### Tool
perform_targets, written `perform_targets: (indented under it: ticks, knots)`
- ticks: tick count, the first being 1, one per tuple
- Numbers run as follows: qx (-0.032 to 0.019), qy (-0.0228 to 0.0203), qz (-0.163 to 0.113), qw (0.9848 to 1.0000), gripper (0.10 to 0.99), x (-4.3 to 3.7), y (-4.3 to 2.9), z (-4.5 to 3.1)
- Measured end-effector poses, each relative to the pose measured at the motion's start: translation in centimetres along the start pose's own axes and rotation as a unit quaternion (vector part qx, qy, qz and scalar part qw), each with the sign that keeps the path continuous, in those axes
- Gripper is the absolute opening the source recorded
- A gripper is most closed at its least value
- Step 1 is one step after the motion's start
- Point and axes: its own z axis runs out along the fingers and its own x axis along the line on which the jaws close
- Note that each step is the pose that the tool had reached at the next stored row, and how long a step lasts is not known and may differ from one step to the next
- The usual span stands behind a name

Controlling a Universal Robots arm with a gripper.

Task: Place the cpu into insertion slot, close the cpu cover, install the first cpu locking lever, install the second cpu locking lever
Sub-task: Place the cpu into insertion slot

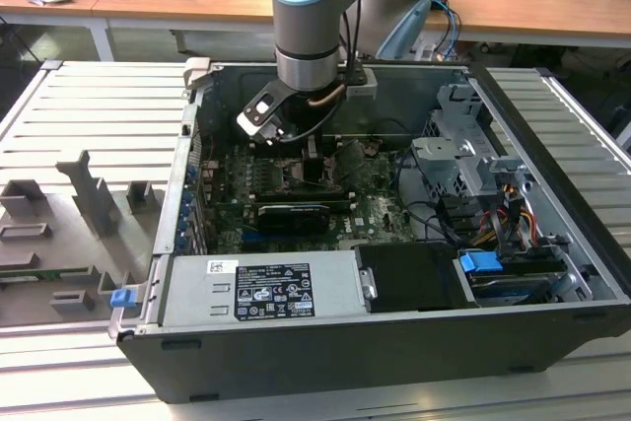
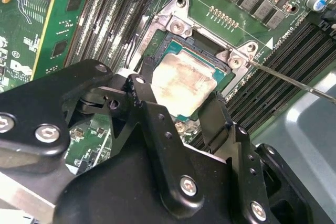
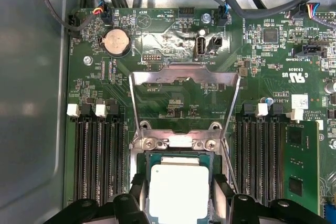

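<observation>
Currently, the placement step is judged in hand. The flat square silvery-beige cpu sits between the open jaws of the black gripper, at the dark silvery-rimmed insertion slot. It lies face up, edges parallel to the rim; being square, it has no long axis. The silvery frame cpu cover stands open. Level, unforced seating is required.

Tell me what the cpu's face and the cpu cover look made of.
The cpu: its face looks like matte, pale silvery metal, with dull smudges and no sharp reflections; green edging suggests a circuit-board base. The cpu cover: likely bare sheet metal, a thin bright silvery frame with glints.
</observation>
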Motion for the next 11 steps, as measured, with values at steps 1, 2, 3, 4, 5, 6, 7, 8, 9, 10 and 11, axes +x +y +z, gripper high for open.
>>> perform_targets:
  ticks: [1, 2, 3, 4, 5, 6, 7, 8, 9, 10, 11]
  knots:
    - [0.0, 0.0, 0.0, 1.0, 0.612, 0.0, -0.01, -0.01]
    - [0.0001, 0.0, 0.0, 1.0, 0.612, -0.01, -0.01, -0.04]
    - [0.0001, -0.0001, 0.0, 1.0, 0.596, -0.02, -0.01, -0.09]
    - [0.0, 0.0001, -0.001, 1.0, 0.533, -0.01, 0.0, -0.13]
    - [-0.0001, 0.0003, -0.002, 1.0, 0.533, -0.01, 0.0, -0.15]
    - [0.0, 0.0004, -0.003, 1.0, 0.533, -0.02, 0.0, -0.15]
    - [0.0, 0.0004, -0.004, 1.0, 0.533, -0.05, -0.01, -0.16]
    - [0.0001, 0.0004, -0.006, 1.0, 0.533, -0.06, -0.02, -0.16]
    - [0.0001, 0.0005, -0.007, 1.0, 0.533, -0.07, -0.03, -0.16]
    - [0.0002, 0.0004, -0.01, 1.0, 0.533, -0.07, -0.05, -0.16]
    - [0.0002, 0.0002, -0.011, 0.9999, 0.533, -0.08, -0.06, -0.15]
